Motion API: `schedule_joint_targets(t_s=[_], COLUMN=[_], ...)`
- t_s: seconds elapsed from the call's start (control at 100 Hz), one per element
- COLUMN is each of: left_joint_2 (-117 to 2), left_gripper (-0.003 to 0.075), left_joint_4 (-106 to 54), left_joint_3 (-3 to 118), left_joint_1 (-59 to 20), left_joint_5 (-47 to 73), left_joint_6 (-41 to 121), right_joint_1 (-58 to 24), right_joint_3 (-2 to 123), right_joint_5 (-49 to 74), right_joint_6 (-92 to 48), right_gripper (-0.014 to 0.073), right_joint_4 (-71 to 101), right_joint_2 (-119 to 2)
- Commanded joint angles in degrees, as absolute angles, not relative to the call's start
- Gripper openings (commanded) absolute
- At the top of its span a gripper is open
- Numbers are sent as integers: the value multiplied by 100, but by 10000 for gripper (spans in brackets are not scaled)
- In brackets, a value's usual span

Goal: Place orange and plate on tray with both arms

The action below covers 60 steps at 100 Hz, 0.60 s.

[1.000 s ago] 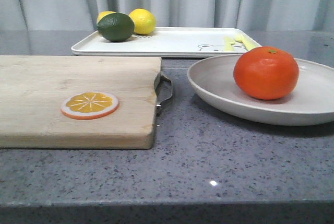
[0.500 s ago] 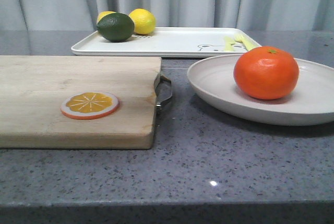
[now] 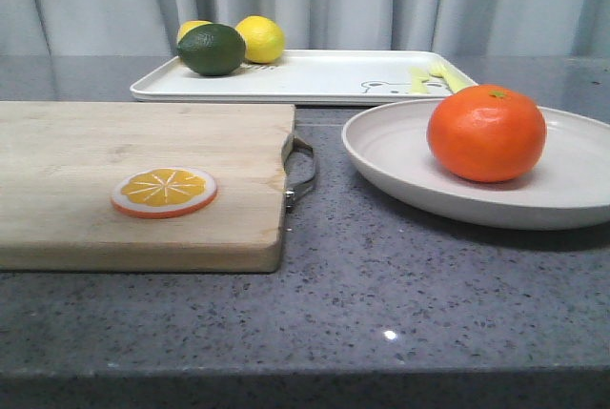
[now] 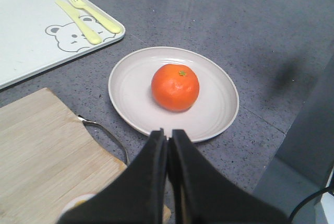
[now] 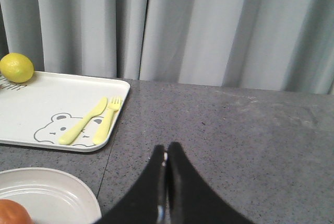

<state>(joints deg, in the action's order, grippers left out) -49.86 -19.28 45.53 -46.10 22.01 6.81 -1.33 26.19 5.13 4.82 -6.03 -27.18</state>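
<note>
Orange (image 4: 175,86) on plate (image 4: 219,109) seemingly beyond closed left gripper (image 4: 168,136)

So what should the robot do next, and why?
Probably open the left claw and lower it toward the orange. Both claws are shut and hold nothing, and the orange sits on the plate, which rests on the counter beside the tray, not on it. The left claw hangs near the plate, so it looks best placed to start.

text: none readable | tray (image 3: 315,75): bear drawing and cutlery print only, no lettering
</note>
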Motion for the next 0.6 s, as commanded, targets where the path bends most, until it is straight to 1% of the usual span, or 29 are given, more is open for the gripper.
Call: schedule_joint_targets(t_s=[0.0, 0.23, 0.59], left_joint_2=[-4544, -3576, -2353], left_gripper=[-20, -20, -20], left_joint_4=[-2068, -2058, -2026], left_joint_3=[4211, 3354, 2736], left_joint_1=[-4601, -4601, -4601], left_joint_5=[1361, 1171, 1053], left_joint_6=[702, 702, 702], right_joint_1=[-112, -112, -112], right_joint_3=[2821, 2821, 2821], right_joint_5=[54, 54, 54], right_joint_6=[450, 450, 450], right_gripper=[-66, -66, -66], right_joint_4=[-623, -623, -623], right_joint_2=[-2771, -2771, -2771])
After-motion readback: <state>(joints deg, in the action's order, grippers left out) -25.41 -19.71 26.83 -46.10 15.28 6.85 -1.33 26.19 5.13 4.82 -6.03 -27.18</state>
